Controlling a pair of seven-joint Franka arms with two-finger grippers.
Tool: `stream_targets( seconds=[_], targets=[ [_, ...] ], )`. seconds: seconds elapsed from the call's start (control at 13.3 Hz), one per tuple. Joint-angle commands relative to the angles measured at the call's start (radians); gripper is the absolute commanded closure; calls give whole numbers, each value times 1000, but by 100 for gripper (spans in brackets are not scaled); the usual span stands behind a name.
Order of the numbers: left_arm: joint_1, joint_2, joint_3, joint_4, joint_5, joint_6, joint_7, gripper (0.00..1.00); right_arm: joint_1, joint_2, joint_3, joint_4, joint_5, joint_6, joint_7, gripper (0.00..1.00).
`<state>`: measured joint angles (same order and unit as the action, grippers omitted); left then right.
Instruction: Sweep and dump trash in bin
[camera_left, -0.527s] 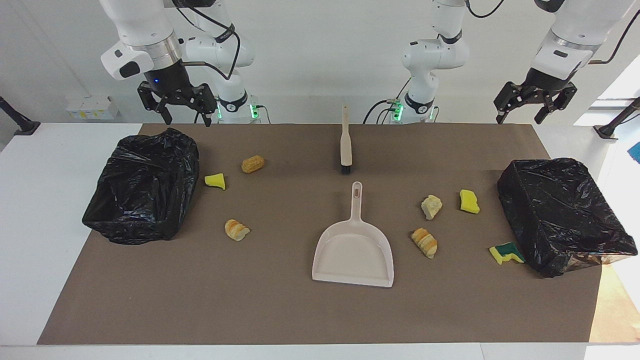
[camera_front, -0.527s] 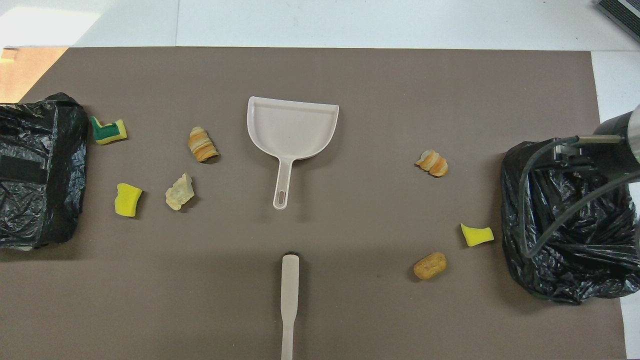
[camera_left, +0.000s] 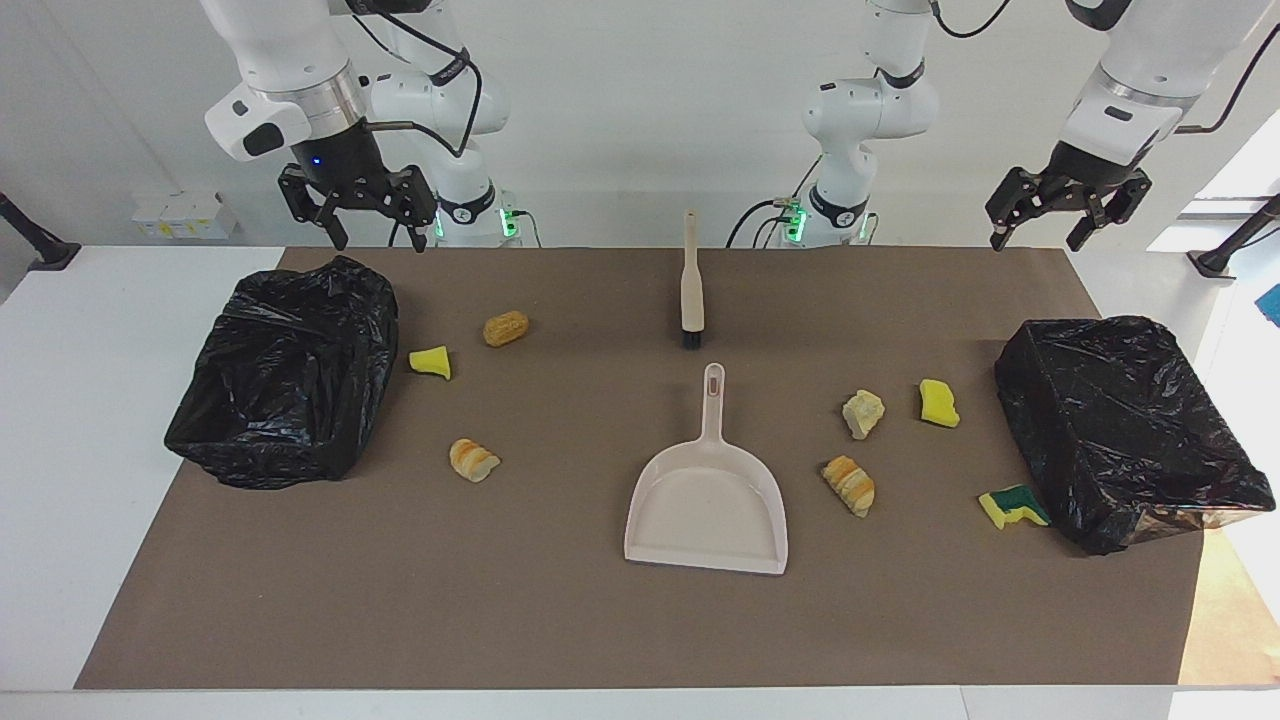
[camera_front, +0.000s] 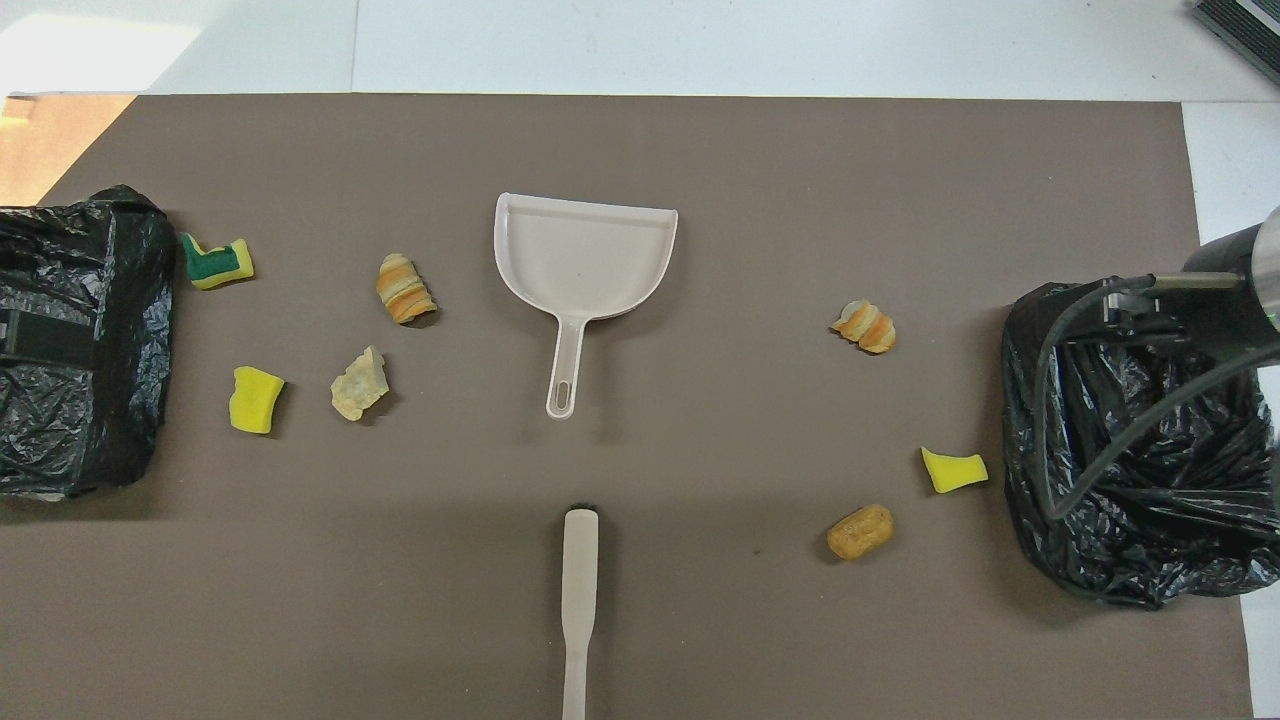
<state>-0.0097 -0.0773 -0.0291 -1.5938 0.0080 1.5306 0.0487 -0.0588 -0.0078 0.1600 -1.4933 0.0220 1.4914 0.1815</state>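
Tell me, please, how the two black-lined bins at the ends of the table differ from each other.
The bin at the right arm's end has a loose, bunched liner and shows its open mouth; the bin at the left arm's end has a smoother liner and a boxier look, tipped away. Three scraps lie toward the first, four toward the second, the green-and-yellow sponge closest to it. Both sit on the brown mat.

White table (camera_left: 100, 420), brown mat (camera_left: 560, 620), dustpan (camera_left: 707, 505), brush (camera_left: 691, 280), trash (camera_left: 474, 459), bins (camera_left: 285, 375)
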Motion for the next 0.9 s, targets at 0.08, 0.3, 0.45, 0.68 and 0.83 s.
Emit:
stream_targets(
  seconds=[0.08,0.3,0.45,0.68,0.83],
  targets=[
    [-65,-9,-2,-72,-11,46,-1,0,-15,-15,4,-13,24,-10,-17,0],
    [-130,-35,-3,-168,-25,104,-10,0,-6,-15,4,-15,24,-8,-16,0],
    [-170,-59,-2,-245,-68,137,-27,0,0,-12,7,-13,23,3,-8,0],
    [-248,-108,-3,-363,-74,215,-47,0,43,20,13,-13,21,50,50,0],
    [-301,-165,-3,-483,-74,298,-49,0,80,60,13,-13,15,110,117,0]
  ],
)
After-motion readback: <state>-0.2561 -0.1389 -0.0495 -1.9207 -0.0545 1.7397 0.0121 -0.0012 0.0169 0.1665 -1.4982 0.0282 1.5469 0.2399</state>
